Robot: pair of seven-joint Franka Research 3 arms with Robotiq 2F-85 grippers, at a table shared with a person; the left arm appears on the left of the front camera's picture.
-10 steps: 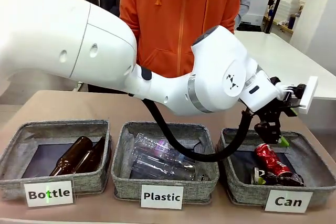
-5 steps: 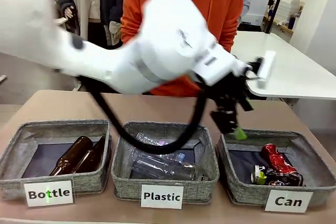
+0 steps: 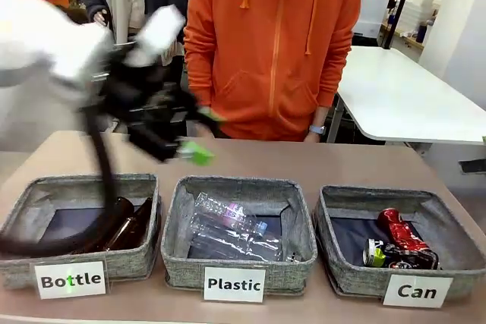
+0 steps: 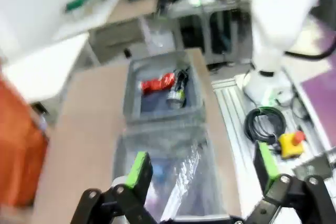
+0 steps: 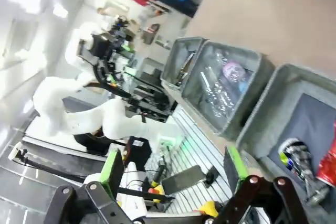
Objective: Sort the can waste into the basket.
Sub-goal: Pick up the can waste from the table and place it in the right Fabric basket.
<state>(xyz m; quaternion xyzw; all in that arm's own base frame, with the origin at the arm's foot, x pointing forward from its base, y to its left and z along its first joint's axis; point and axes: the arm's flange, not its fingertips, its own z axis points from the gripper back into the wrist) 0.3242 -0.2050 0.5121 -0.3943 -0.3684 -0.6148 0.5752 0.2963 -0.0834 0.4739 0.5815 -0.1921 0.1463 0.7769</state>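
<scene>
Lying in the basket (image 3: 343, 277) labelled "Can" are two cans: one red can (image 3: 399, 230), one dark can (image 3: 396, 256). Left gripper (image 3: 171, 138) hangs released, empty; right gripper (image 5: 173, 170) likewise released, empty.

A grey fabric bin labelled "Bottle" (image 3: 45, 202) holds brown glass bottles (image 3: 114, 225). Beside it, a like bin labelled "Plastic" (image 3: 235, 187) holds clear plastic bottles (image 3: 228, 229). A person in an orange hooded jacket (image 3: 273, 43) stands behind the brown table (image 3: 304, 161).
</scene>
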